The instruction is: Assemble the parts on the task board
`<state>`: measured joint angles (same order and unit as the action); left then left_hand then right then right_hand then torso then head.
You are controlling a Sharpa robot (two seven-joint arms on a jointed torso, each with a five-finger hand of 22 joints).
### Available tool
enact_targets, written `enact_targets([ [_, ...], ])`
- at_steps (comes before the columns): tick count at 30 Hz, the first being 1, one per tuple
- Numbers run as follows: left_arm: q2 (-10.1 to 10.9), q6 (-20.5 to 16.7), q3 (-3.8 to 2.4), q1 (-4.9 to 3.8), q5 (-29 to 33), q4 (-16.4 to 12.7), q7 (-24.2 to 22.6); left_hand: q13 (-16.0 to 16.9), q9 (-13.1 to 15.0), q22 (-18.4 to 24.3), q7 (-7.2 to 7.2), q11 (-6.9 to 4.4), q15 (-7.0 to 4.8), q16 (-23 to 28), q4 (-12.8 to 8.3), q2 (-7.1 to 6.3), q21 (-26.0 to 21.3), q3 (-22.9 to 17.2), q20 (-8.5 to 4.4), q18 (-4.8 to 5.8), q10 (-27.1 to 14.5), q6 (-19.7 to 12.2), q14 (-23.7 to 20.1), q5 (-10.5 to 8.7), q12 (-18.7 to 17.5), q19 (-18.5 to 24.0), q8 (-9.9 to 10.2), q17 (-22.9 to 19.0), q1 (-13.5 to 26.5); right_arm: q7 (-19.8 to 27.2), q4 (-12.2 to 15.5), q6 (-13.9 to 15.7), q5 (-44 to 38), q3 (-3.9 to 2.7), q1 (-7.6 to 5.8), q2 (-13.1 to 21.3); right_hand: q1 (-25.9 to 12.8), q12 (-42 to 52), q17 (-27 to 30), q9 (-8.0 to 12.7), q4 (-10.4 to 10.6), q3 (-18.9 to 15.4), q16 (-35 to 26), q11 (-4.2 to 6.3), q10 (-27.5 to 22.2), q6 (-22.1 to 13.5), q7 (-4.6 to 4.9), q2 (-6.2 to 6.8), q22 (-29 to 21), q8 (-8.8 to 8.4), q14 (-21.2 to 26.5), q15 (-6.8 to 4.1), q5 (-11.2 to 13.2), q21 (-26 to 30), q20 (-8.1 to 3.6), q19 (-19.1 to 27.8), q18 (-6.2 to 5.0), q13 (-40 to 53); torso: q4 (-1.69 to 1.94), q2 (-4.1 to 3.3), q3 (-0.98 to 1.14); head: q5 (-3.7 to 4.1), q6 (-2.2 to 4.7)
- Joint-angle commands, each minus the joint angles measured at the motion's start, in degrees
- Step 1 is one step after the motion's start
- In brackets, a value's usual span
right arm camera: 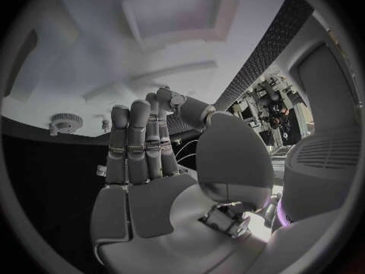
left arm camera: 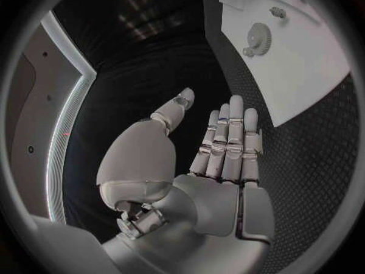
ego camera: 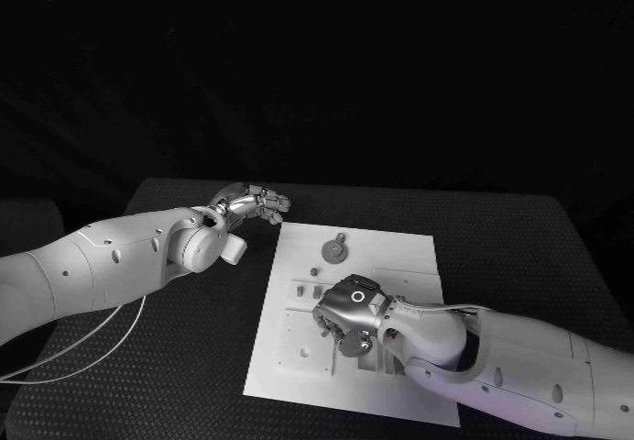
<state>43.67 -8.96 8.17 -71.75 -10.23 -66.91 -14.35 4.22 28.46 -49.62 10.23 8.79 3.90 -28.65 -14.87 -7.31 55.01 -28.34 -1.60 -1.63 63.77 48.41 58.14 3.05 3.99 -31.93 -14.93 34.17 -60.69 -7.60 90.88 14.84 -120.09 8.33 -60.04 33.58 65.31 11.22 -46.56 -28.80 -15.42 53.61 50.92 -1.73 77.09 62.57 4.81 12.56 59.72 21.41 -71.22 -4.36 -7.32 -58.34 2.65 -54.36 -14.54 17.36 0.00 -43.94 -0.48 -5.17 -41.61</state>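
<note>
Left hand (left arm camera: pixel 221 146) flat, empty; right hand (ego camera: pixel 346 316) over task board (ego camera: pixel 397 257)

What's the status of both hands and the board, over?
Left hand open, off the task board, over the table. Right hand open above the board, holding nothing. Gear part lies untouched. Nothing in the way.

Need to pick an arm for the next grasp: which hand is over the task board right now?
The right hand; it hangs over the task board, while the left hand sits off its far-left corner.
</note>
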Motion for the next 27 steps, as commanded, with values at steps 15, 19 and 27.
enact_targets([
  [15, 0.01, 0.86, -0.05, -0.03, 0.28, -0.15, -0.32, -0.07, -0.08, 0.06, 0.26, 0.28, 0.15, 0.38, 0.09, 0.56, -0.3, 0.34, -0.01, -0.79, 0.02, -0.22, 0.43, -0.07, 0.03, -0.56, -0.34, 0.13, 0.17, -0.63, 0.04, -0.61, -0.89, 0.08, 0.04, -0.37, 0.0, -0.28, -0.09, -0.09, -0.09, 0.37, -0.24, 0.03, 0.38, 0.35, -0.11, 0.38, -0.07, 0.32, -0.52, -0.04, 0.4, -0.31, 0.04, -0.37, -0.46, 0.12, -0.01, 0.01, -0.03, -0.11, -0.05],
  [19, 0.02, 0.88, -0.05, -0.03, 0.28, -0.13, -0.3, -0.07, -0.09, 0.06, 0.26, 0.28, 0.15, 0.4, 0.1, 0.56, -0.3, 0.34, -0.01, -0.8, 0.02, -0.24, 0.44, -0.07, 0.03, -0.57, -0.34, 0.14, 0.17, -0.85, 0.15, -0.16, -1.08, 0.08, 0.04, -0.35, 0.0, -0.29, -0.1, -0.1, -0.11, 0.39, -0.24, 0.03, 0.4, 0.36, -0.12, 0.38, -0.07, 0.32, -0.54, -0.04, 0.42, -0.32, 0.03, -0.38, -0.46, 0.13, 0.01, 0.0, -0.04, -0.08, -0.06],
  [27, 0.02, 1.08, -0.05, -0.03, 0.28, -0.12, -0.2, -0.08, -0.1, 0.06, 0.27, 0.28, 0.16, 0.43, 0.09, 0.56, -0.32, 0.33, -0.01, -0.8, 0.0, -0.25, 0.44, -0.07, 0.02, -0.57, -0.35, 0.17, 0.16, -1.28, 0.3, 0.12, -1.43, 0.08, 0.04, -0.26, 0.01, -0.31, -0.12, -0.13, -0.15, 0.44, -0.26, 0.05, 0.44, 0.38, -0.13, 0.42, -0.07, 0.31, -0.57, -0.06, 0.49, -0.33, 0.01, -0.41, -0.46, 0.15, -0.01, 0.0, 0.01, -0.05, -0.07],
])
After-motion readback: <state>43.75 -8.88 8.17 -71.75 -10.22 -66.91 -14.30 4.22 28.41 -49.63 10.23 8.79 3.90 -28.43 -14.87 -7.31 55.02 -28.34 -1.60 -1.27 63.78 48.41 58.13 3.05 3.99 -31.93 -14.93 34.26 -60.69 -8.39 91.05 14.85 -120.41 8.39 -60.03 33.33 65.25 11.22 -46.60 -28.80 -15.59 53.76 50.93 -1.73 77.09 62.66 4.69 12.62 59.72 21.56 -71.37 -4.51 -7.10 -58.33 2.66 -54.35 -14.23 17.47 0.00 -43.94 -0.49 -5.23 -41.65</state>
